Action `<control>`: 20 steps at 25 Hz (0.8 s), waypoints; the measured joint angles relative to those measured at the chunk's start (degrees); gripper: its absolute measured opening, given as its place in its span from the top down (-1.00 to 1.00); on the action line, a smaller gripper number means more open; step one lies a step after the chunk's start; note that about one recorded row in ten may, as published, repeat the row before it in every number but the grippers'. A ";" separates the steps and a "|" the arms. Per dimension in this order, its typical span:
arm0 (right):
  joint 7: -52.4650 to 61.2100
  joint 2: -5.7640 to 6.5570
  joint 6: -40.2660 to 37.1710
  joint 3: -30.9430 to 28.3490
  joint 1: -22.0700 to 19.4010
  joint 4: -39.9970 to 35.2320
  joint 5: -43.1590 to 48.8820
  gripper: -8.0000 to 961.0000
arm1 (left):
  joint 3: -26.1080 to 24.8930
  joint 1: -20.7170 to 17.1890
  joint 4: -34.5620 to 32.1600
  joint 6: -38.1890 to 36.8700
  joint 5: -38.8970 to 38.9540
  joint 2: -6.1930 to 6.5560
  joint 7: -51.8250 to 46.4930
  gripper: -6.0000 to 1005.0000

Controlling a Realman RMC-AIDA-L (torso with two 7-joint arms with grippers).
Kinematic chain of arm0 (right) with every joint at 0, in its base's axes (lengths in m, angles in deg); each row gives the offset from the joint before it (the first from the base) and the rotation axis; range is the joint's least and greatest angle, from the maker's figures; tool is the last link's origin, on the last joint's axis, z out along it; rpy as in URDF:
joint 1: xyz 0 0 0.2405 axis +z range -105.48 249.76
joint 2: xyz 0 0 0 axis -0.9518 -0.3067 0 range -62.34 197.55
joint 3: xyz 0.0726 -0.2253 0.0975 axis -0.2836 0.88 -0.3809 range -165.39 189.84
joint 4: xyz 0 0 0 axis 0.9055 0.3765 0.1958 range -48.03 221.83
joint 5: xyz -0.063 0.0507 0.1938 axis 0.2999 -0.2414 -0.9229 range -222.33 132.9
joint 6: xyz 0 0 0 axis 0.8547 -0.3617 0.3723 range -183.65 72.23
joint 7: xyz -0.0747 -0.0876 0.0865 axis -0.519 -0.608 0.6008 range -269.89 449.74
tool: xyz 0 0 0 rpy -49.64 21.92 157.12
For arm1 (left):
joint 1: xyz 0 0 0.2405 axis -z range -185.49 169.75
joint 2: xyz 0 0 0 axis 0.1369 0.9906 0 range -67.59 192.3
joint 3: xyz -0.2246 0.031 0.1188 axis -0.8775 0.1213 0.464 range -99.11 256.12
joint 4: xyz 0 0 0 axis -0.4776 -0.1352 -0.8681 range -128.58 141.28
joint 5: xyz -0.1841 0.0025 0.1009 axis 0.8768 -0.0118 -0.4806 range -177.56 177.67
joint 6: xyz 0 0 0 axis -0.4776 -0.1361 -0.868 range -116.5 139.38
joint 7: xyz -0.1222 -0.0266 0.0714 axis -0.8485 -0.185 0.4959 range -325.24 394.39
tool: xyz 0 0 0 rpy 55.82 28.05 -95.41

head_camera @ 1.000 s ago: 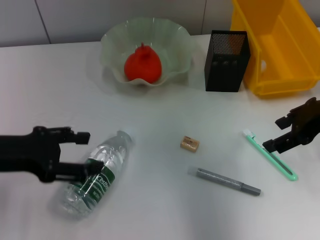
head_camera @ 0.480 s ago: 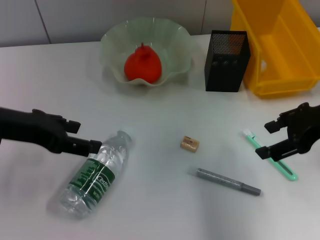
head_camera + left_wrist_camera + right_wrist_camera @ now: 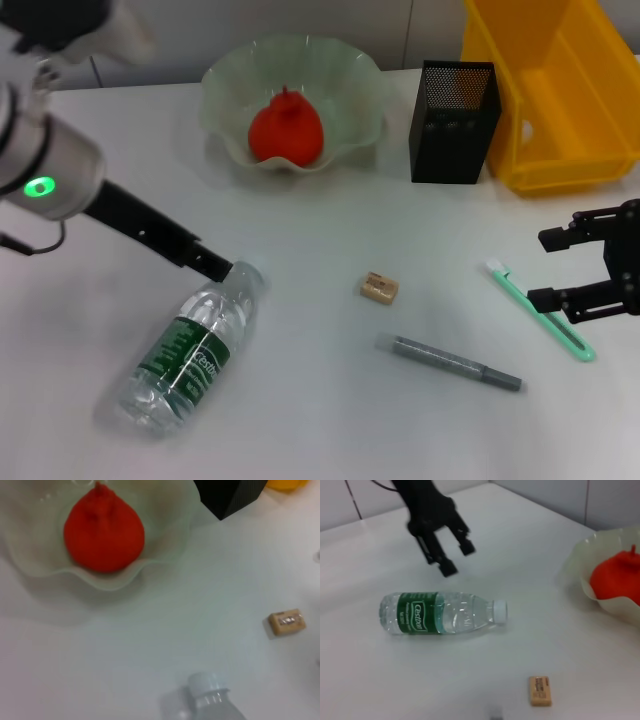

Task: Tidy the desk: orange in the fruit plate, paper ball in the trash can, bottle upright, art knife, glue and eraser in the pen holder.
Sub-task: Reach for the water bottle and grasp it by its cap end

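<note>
Two grippers hang over the table. Left gripper [image 3: 451, 554], fingers spread, hovers at the cap of the bottle [image 3: 187, 346], which lies on its side near the front left corner. Toward the back edge, the orange [image 3: 286, 130] sits in the plate [image 3: 350, 85], with the holder [image 3: 454, 122] beside it. Mid-table lie the eraser [image 3: 379, 288] and grey glue [image 3: 448, 362]. Near the right edge, the right gripper [image 3: 553, 268], fingers spread, hovers over the green art knife.

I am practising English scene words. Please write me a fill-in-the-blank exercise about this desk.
1. The bottle is lying on its ____.
2. The orange sits in the fruit ____.
3. The eraser lies between the bottle and the ____ art knife.
4. The right gripper is ____.

Missing words: side; plate; green; open
</note>
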 joint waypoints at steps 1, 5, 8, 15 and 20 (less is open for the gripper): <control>-0.94 -0.02 -0.25 -0.37 -0.08 0.23 -0.13 -0.60 | 1.17 1.22 0.76 0.26 -0.89 -0.10 -1.61 -0.67; -3.96 -0.20 -0.52 -1.18 -0.40 1.77 -0.41 -0.60 | 4.74 5.62 4.01 1.01 -4.46 -0.50 -6.90 -0.67; -5.75 -0.28 -0.49 -1.45 -0.42 3.52 -0.64 -0.60 | 5.98 8.21 6.02 0.84 -4.65 -0.50 -9.77 -0.67; -8.54 -0.34 -0.61 -1.29 -0.26 5.65 -2.06 -0.60 | 7.87 11.15 12.02 3.54 -2.86 -0.49 -11.36 -0.67; -9.46 -0.36 -0.68 -1.41 -0.68 6.32 -2.82 -0.60 | 8.60 11.27 16.35 9.27 -1.48 -0.49 -10.61 -0.67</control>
